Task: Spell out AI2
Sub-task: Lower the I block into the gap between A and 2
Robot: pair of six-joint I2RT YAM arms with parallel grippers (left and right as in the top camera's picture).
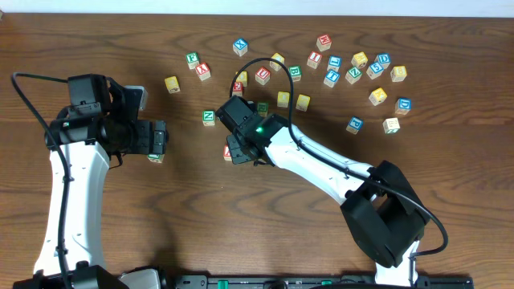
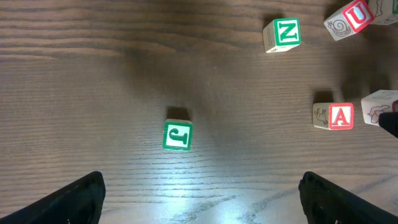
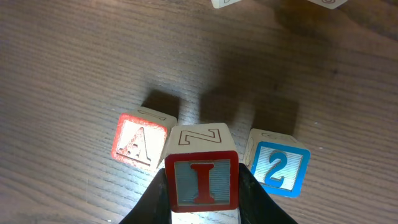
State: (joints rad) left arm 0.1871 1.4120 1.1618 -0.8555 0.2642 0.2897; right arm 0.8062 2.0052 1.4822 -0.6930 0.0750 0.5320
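Here right claw [image 3: 203, 202] pinches the I cube [image 3: 201, 179] by flat sides, likely light, rigid, slick wood; left claw [image 2: 211, 205] gapes empty.

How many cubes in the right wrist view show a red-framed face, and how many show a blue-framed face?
Red-framed: 2, the A cube and the I cube
Blue-framed: 1, the 2 cube
Total: 3

Red A [image 3: 140, 139], red I [image 3: 202, 182], blue 2 [image 3: 279, 169]
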